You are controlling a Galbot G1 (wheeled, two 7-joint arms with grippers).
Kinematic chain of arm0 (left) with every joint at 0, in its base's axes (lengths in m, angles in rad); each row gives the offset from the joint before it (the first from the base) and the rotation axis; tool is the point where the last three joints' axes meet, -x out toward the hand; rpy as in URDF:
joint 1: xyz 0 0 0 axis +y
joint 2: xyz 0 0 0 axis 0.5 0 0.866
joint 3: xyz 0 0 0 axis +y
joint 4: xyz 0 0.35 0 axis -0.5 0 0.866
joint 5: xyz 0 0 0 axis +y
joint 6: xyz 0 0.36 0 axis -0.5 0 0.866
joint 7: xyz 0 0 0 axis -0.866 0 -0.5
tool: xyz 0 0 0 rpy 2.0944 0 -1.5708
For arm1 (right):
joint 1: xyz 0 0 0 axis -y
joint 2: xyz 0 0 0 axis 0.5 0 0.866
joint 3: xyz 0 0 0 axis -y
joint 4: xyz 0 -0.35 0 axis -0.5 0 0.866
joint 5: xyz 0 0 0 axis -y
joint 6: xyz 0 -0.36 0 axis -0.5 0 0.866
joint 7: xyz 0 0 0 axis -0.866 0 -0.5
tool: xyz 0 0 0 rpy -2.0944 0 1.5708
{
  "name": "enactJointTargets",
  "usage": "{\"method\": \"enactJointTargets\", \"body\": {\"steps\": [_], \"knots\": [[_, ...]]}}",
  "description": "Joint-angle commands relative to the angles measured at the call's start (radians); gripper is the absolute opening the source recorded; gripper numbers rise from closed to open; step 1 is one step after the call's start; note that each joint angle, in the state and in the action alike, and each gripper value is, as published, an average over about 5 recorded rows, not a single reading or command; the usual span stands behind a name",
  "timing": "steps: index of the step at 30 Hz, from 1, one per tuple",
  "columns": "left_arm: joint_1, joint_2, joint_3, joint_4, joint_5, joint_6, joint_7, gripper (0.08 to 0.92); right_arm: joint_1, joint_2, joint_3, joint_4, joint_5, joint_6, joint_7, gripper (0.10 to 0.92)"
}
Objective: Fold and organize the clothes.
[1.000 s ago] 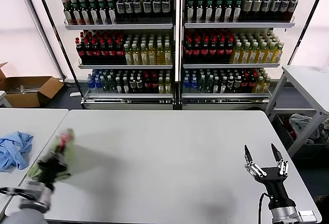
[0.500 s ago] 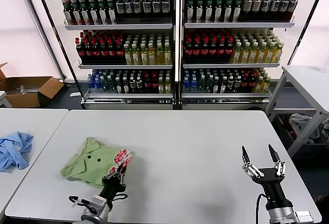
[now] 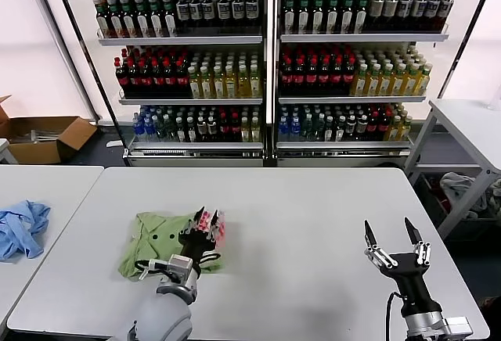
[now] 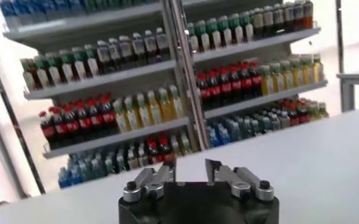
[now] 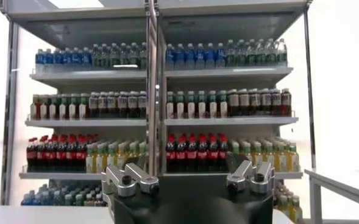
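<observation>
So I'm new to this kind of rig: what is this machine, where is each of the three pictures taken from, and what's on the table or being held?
It is a robot with two arms, each ending in a two-finger gripper. The wide picture comes from a camera on its head, looking down at a white table before shelves of bottled drinks. The other two pictures come from cameras on the wrists, each looking past its own gripper at the shelves.

On the table lies a light green T-shirt with a red and pink print. The left gripper is over the shirt's printed edge with its fingers slightly parted; they grip nothing in the wrist view. The right gripper waits open and empty at the table's right side. A light blue garment lies on a neighbouring table.
</observation>
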Motion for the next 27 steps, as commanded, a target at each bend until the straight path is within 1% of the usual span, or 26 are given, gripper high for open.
{"method": "enactJointTargets", "body": {"steps": [1,3,7,9,10,13,16,21,27], "knots": [[-0.070,0.012,0.069,-0.114,0.073,0.042,-0.137,0.453,0.060,-0.004,-0.051,-0.003,0.010,-0.081,-0.016,0.823],[-0.007,0.028,-0.006,-0.160,0.093,0.028,-0.076,0.505,0.102,-0.009,-0.078,-0.006,0.036,-0.139,-0.024,0.823],[0.177,0.063,-0.257,-0.226,0.115,-0.080,0.164,0.627,0.263,-0.018,-0.209,-0.010,0.118,-0.366,-0.012,0.823],[0.268,0.071,-0.357,-0.253,0.103,-0.110,0.231,0.679,0.377,-0.028,-0.306,-0.006,0.172,-0.486,0.000,0.823],[0.311,0.071,-0.395,-0.271,0.091,-0.109,0.243,0.713,0.437,-0.031,-0.355,-0.006,0.215,-0.550,0.009,0.823],[0.391,0.055,-0.438,-0.325,0.060,-0.097,0.232,0.786,0.617,-0.008,-0.522,-0.037,0.371,-0.701,0.078,0.823],[0.433,0.028,-0.450,-0.354,0.063,-0.095,0.224,0.817,0.766,0.049,-0.691,-0.108,0.463,-0.774,0.160,0.823],[0.458,-0.001,-0.448,-0.347,0.085,-0.096,0.213,0.822,0.872,0.130,-0.842,-0.221,0.487,-0.795,0.190,0.823],[0.466,-0.012,-0.443,-0.336,0.086,-0.096,0.208,0.823,0.884,0.198,-0.857,-0.326,0.470,-0.795,0.142,0.823]]}}
